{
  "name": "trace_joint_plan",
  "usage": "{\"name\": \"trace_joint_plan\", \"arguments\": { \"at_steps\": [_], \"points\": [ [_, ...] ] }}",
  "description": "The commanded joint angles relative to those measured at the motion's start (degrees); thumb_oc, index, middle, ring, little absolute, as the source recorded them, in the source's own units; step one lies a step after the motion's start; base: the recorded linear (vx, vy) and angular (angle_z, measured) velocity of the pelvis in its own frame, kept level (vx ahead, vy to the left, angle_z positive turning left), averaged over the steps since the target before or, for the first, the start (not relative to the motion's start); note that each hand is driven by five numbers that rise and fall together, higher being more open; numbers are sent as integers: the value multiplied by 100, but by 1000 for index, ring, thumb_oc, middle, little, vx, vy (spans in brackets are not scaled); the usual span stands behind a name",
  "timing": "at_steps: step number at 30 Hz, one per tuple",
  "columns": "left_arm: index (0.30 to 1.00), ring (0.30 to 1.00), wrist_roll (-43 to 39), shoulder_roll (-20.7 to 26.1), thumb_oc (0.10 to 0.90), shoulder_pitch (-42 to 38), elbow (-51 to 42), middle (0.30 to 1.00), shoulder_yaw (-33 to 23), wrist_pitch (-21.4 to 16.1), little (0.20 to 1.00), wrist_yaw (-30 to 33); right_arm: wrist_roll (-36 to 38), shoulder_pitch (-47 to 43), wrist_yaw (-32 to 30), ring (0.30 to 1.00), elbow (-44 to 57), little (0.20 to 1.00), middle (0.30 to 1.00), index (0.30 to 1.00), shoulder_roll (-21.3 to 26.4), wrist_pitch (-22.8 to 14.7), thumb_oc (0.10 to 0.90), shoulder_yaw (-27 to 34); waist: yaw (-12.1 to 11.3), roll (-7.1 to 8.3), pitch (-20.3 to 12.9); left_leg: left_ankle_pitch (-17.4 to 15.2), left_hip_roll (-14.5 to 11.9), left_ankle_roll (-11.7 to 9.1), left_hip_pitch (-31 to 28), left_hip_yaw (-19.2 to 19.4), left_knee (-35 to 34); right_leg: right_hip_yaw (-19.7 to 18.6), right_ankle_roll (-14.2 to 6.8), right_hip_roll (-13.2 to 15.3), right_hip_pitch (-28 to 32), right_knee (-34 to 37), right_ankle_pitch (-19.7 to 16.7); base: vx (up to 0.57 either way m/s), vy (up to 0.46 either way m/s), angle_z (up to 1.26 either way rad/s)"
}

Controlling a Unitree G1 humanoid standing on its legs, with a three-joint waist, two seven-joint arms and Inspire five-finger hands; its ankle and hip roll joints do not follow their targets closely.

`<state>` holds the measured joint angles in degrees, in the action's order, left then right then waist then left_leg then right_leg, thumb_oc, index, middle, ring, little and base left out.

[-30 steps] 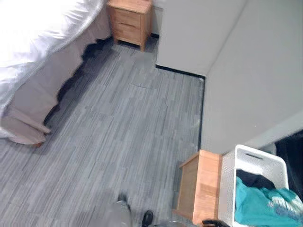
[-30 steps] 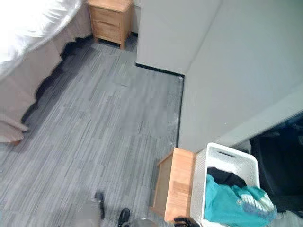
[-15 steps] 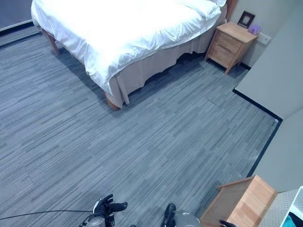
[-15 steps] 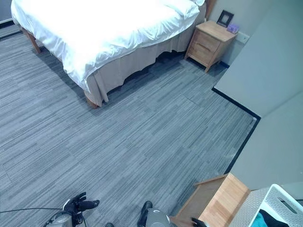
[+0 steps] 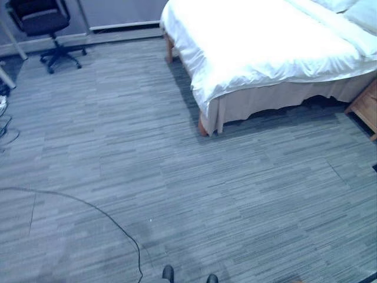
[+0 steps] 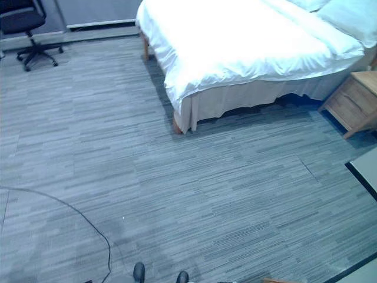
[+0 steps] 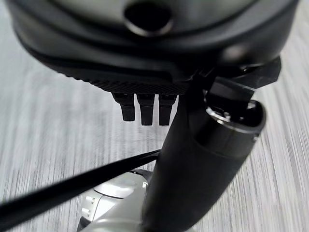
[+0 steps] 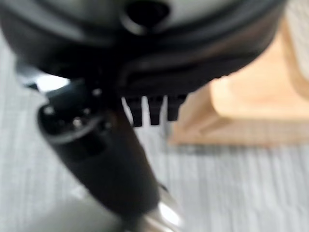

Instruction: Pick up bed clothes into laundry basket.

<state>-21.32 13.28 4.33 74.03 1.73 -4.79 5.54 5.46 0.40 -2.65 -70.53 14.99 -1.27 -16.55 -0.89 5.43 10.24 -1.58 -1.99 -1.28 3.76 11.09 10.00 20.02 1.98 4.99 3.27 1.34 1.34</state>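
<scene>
1. Bed (image 6: 247, 53) with white bed clothes (image 6: 235, 35) spread on top, hanging over its near edge; beige skirt (image 6: 253, 97) below them.
2. Wooden nightstand (image 6: 356, 103) just beside the bed's right end.
3. Black office chair (image 5: 44, 23) well apart from the bed, to its left.
4. Left hand (image 7: 193, 174): fingers straight, holding nothing, over grey floor (image 5: 177, 194).
5. Right hand (image 8: 106, 159): fingers straight, holding nothing, near a wooden stand (image 8: 251, 106).

Both eye views look down from the head at the same bed (image 5: 277, 47) and floor (image 6: 194, 194); each wrist view looks closely along its own robot hand.
</scene>
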Motion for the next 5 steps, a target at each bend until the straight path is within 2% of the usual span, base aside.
{"name": "trace_joint_plan", "arguments": {
  "at_steps": [1,2,3,5],
  "points": [
    [900,900,263,-312,800,-326,-8,900,195,-112,900,-211,439,-55,37,900,85,900,900,900,48,-170,800,303,322,-191,-63,-229,-324,-228,-423,409,-194,-32,-553,96,-81,-149,171,-15,66,82],
    [900,900,405,-333,800,-298,98,900,217,-79,900,-263,499,-62,50,900,56,900,900,900,-17,-166,800,320,382,-277,-222,-232,-251,-231,-544,340,-649,-2,-591,38,-53,-8,148,-15,67,92],
    [900,900,406,-334,800,-297,98,900,216,-79,900,-263,499,-61,50,900,56,900,900,900,-17,-166,800,319,383,-277,-223,-228,-249,-231,-547,339,-656,-1,-592,38,-52,-6,147,12,50,79],
    [900,900,589,-331,800,-343,90,900,327,-54,900,-282,463,-78,45,900,-5,900,900,900,-62,-170,800,284,410,-298,-296,-167,-216,-231,-599,291,-821,20,-629,63,-39,78,26,16,61,30]
  ]
}}
